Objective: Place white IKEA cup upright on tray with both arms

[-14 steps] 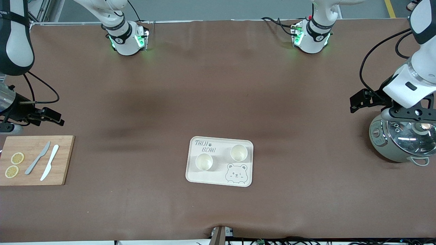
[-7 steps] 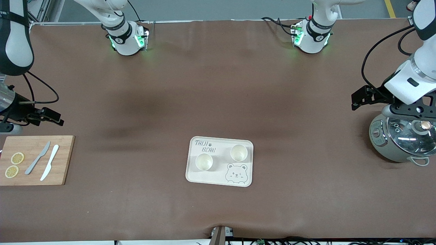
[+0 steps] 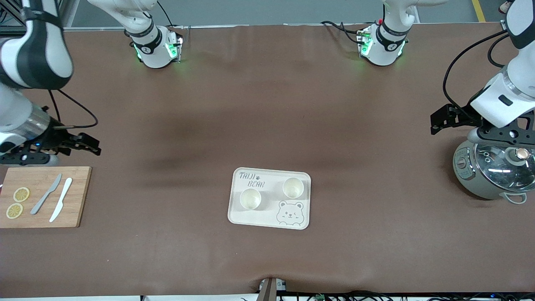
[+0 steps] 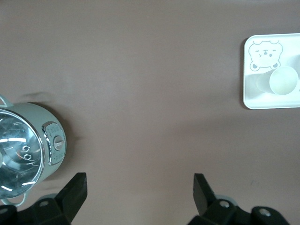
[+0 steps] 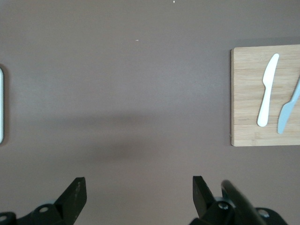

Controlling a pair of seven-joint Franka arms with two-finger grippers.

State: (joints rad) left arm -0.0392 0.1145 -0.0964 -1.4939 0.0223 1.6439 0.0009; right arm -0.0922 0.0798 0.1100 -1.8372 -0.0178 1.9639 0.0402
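The cream tray (image 3: 271, 211) with the bear drawing lies at the middle of the table, in the half nearer the front camera. Two white cups stand upright on it, one (image 3: 250, 198) toward the right arm's end and one (image 3: 293, 187) toward the left arm's end. The left wrist view shows the tray (image 4: 262, 101) with one cup (image 4: 284, 80). My left gripper (image 3: 437, 122) is open and empty over the table beside the pot; it also shows in its wrist view (image 4: 139, 187). My right gripper (image 3: 88, 146) is open and empty over the table by the cutting board; it also shows in its wrist view (image 5: 139, 187).
A grey-green pot with a glass lid (image 3: 495, 171) stands at the left arm's end. A bamboo cutting board (image 3: 75, 200) with two knives (image 3: 60, 198) and lemon slices (image 3: 17, 202) lies at the right arm's end. The right wrist view shows the board (image 5: 248, 93).
My right arm has swung toward the table's middle, carrying its gripper a little way along past the board. My left gripper has risen slightly beside the pot. The cups and tray have not moved.
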